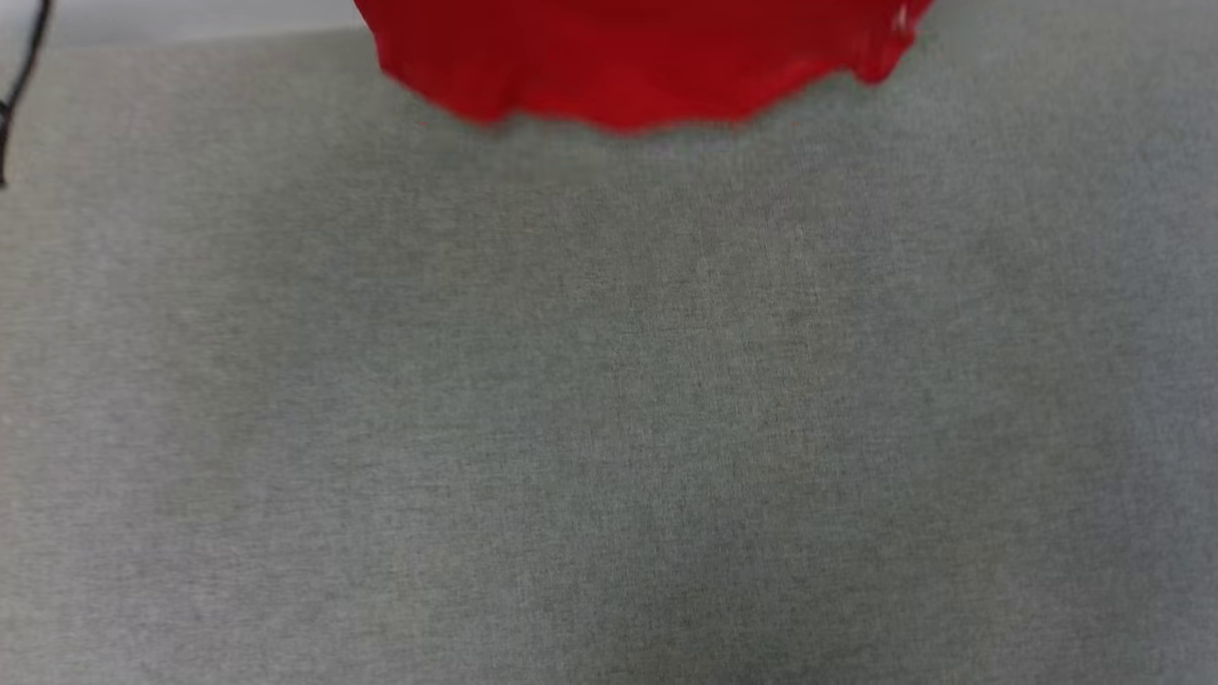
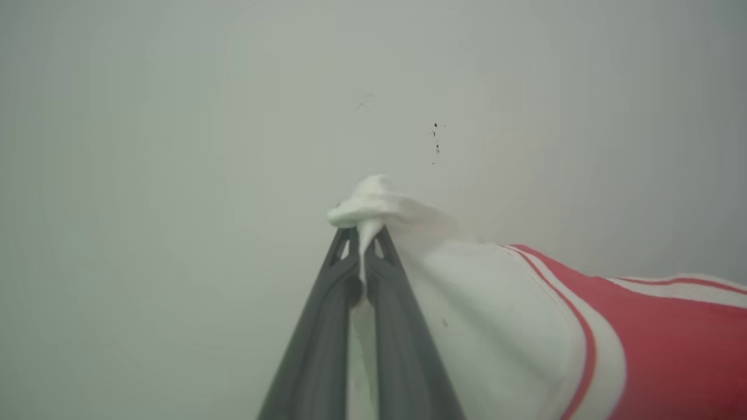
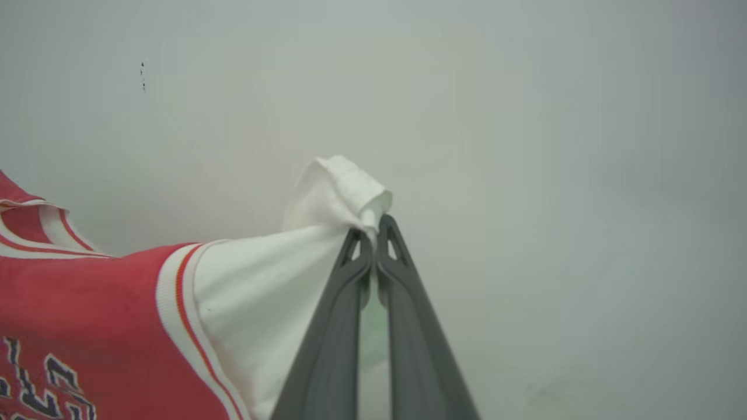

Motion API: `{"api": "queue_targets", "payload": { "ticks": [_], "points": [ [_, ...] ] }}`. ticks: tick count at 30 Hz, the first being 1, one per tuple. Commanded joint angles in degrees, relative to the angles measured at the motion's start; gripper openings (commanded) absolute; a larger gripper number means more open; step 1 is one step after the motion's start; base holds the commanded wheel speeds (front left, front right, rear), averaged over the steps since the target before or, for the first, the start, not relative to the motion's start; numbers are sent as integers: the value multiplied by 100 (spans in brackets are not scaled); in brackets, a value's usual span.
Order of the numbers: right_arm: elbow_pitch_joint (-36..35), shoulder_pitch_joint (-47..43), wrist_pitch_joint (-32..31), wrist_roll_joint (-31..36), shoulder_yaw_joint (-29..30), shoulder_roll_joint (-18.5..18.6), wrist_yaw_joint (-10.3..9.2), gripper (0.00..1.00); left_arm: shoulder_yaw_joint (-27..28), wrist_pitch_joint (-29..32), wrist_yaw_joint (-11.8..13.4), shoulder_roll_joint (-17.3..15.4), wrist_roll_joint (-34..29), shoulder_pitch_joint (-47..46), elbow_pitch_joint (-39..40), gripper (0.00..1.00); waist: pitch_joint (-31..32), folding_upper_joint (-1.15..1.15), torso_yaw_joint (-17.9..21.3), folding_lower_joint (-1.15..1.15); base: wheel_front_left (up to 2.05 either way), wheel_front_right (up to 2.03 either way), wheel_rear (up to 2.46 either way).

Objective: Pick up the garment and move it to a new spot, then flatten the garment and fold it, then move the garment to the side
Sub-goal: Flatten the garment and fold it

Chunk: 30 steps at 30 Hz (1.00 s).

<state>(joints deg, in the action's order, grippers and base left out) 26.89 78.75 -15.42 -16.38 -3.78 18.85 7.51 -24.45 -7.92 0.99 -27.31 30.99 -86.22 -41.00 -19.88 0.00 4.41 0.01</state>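
- garment (image 1: 628,57): bright red body, plain at the hem
- sleeves (image 2: 496,303) of the garment: white
- trim (image 3: 175,291) between the garment's sleeve and body: red and white stripes
- letters (image 3: 41,385) on the garment's red front: black, outlined in white
- left tool (image 2: 365,233) and right tool (image 3: 373,224) at the garment's sleeves: dark grey
- bench (image 1: 609,400) under the garment: mottled grey weave
- wall (image 2: 175,116) behind the garment: pale grey-white, a few dark specks
- cable (image 1: 27,67) well left of the garment: black

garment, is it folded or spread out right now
Spread, not folded: the garment hangs stretched between the left tool and right tool, each shut on a white sleeve; its red hem hangs loose.
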Motion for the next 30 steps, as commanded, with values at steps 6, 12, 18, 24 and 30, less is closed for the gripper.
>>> {"api": "queue_targets", "payload": {
  "ticks": [6,12,18,24,30],
  "points": [
    [370,1036,571,2,-325,8,-4,0,176,-193,-74,-119,45,-719,-51,0,-981,0,132,-1,0,0,0],
    [765,1487,915,-200,-660,-47,-4,0,246,-340,-104,-61,143,-939,-115,0,-1505,0,109,-1,0,0,0],
    [1154,1628,1108,-454,-1007,-98,-5,0,265,-443,-171,48,240,-848,-285,0,-1814,0,65,-1,0,0,0],
    [1574,1492,1336,-755,-1430,-135,-5,0,300,-584,-330,217,402,-551,-578,0,-1852,0,-11,-1,0,0,0],
    [1648,812,1512,-1178,-1904,-54,-5,0,413,-701,-503,244,568,302,-622,0,-1369,0,-77,-1,0,0,0]
  ]
}}
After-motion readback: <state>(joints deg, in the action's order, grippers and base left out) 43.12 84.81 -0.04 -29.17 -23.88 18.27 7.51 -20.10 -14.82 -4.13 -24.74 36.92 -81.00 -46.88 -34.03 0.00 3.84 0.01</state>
